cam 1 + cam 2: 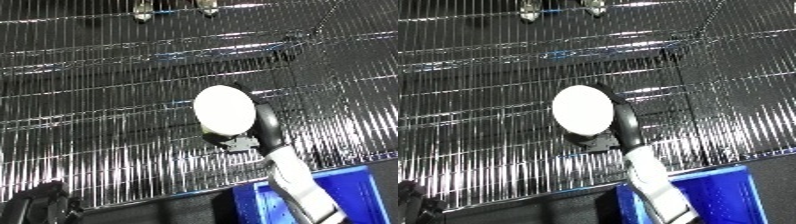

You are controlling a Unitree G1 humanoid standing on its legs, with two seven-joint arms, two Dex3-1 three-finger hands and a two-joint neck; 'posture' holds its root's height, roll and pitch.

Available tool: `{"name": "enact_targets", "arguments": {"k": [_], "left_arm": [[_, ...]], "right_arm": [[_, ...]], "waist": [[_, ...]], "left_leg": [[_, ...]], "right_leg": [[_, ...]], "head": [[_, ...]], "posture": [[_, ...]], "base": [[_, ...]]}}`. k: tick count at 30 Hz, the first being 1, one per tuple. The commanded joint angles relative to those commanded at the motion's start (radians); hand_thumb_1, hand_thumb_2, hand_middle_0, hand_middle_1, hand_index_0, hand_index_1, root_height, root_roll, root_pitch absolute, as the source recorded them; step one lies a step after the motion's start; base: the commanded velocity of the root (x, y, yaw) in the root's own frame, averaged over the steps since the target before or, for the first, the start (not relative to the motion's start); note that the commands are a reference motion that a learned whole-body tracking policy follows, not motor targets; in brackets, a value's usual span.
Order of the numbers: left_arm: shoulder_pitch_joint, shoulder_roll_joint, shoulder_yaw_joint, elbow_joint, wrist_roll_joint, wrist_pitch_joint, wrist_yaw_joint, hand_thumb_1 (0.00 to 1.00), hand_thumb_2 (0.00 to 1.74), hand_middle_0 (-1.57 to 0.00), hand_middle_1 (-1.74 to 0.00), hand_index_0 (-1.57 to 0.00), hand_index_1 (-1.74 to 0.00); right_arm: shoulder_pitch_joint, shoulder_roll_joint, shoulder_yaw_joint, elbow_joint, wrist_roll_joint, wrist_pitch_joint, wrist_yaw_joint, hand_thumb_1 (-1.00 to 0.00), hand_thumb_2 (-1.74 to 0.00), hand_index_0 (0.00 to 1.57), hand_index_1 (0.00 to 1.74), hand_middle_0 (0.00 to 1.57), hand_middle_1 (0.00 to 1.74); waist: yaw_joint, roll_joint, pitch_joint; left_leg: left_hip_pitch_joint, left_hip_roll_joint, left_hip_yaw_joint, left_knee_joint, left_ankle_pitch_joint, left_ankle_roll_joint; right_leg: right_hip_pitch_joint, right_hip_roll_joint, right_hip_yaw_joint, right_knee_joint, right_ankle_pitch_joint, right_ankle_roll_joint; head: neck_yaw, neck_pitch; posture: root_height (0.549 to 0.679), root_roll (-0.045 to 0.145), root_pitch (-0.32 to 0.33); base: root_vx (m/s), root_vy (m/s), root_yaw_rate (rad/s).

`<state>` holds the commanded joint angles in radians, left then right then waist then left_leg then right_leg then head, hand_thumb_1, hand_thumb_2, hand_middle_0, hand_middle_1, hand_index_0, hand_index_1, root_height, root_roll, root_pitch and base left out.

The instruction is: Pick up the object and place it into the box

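Curling around the rim of a white round object (pixel 583 109), the black fingers of the right hand (pixel 622 122) are gripping it from its right side and underneath, with a dark part of the hand showing just below the disc. That object is being held face-on to the camera, raised in front of a shiny wire mesh surface (pixel 98 125) that is filling most of both views, and it is sitting up and to the left of the bin rather than over it. Running down from the hand, the white and silver right forearm (pixel 300 187) is slanting toward the lower right edge and crossing the near left corner of the blue bin (pixel 355 192), which is lying at the bottom right, just beside the front edge of the mesh. At the lower left corner a dark shape (pixel 40 205) is showing, too unclear to tell what it is; the left hand cannot be made out.
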<state>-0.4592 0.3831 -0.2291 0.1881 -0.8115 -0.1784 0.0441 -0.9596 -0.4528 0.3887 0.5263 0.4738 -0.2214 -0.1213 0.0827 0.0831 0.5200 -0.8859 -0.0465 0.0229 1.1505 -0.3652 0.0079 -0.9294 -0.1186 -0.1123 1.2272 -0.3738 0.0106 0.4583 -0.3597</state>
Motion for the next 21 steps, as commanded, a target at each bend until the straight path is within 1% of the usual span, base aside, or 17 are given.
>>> {"name": "enact_targets", "arguments": {"k": [4, 9, 18, 19, 20, 21], "left_arm": [[0.024, 0.003, 0.008, -0.005, 0.006, -0.01, -0.001, 1.0, 1.74, -1.57, -1.74, -1.57, -1.74], [0.06, 0.01, 0.029, -0.01, 0.012, -0.022, -0.012, 1.0, 1.74, -1.57, -1.74, -1.57, -1.74], [0.069, 0.012, 0.032, -0.013, 0.013, -0.025, -0.014, 1.0, 1.74, -1.57, -1.74, -1.57, -1.74], [0.079, 0.012, 0.036, -0.014, 0.015, -0.03, -0.016, 1.0, 1.74, -1.57, -1.74, -1.57, -1.74], [0.11, 0.014, 0.052, -0.017, 0.022, -0.044, -0.025, 1.0, 1.74, -1.57, -1.74, -1.57, -1.74], [0.11, 0.014, 0.052, -0.017, 0.022, -0.044, -0.025, 1.0, 1.74, -1.57, -1.74, -1.57, -1.74]], "right_arm": [[0.032, -0.007, -0.017, -0.029, -0.019, -0.015, -0.027, -0.75, -1.3, 1.18, 1.3, 1.18, 1.3], [0.082, -0.02, -0.05, -0.108, -0.053, -0.03, -0.061, -0.75, -1.3, 1.18, 1.3, 1.18, 1.3], [0.096, -0.022, -0.058, -0.13, -0.062, -0.028, -0.069, -0.75, -1.3, 1.18, 1.3, 1.18, 1.3], [0.111, -0.023, -0.066, -0.152, -0.07, -0.03, -0.075, -0.75, -1.3, 1.18, 1.3, 1.18, 1.3], [0.172, -0.026, -0.093, -0.234, -0.101, -0.033, -0.097, -0.75, -1.3, 1.18, 1.3, 1.18, 1.3], [0.172, -0.026, -0.093, -0.234, -0.101, -0.033, -0.097, -0.75, -1.3, 1.18, 1.3, 1.18, 1.3]], "waist": [[-0.005, -0.004, 0.0], [-0.015, -0.01, 0.0], [-0.017, -0.012, 0.0], [-0.021, -0.014, 0.0], [-0.034, -0.022, 0.0], [-0.034, -0.022, 0.0]], "left_leg": [[0.027, 0.002, 0.0, -0.021, 0.002, 0.0013], [0.062, 0.005, 0.0, -0.047, 0.002, 0.001], [0.07, 0.005, 0.0, -0.052, 0.001, 0.0009], [0.076, 0.007, 0.001, -0.056, 0.0, 0.0012], [0.101, 0.013, 0.004, -0.074, -0.002, 0.002], [0.101, 0.013, 0.004, -0.074, -0.002, 0.002]], "right_leg": [[0.022, 0.0053, -0.001, -0.017, 0.004, 0.0017], [0.051, 0.011, -0.001, -0.038, 0.008, 0.0063], [0.058, 0.0122, -0.001, -0.041, 0.008, 0.0072], [0.063, 0.0132, -0.001, -0.045, 0.009, 0.0084], [0.086, 0.0172, 0.003, -0.062, 0.012, 0.0122], [0.086, 0.0172, 0.003, -0.062, 0.012, 0.0122]], "head": [[-0.001, -0.001], [-0.014, -0.002], [-0.014, -0.002], [-0.032, -0.01], [-0.047, -0.02], [-0.047, -0.02]], "posture": [[0.56, 0.059, 0.112], [0.566, 0.059, 0.106], [0.567, 0.058, 0.104], [0.568, 0.058, 0.103], [0.573, 0.058, 0.098], [0.573, 0.058, 0.098]], "base": [[-0.004, -0.011, -0.027], [-0.011, -0.009, -0.052], [-0.002, -0.001, -0.008], [-0.023, -0.01, -0.105], [-0.051, -0.022, -0.205], [-0.051, -0.022, -0.205]]}}
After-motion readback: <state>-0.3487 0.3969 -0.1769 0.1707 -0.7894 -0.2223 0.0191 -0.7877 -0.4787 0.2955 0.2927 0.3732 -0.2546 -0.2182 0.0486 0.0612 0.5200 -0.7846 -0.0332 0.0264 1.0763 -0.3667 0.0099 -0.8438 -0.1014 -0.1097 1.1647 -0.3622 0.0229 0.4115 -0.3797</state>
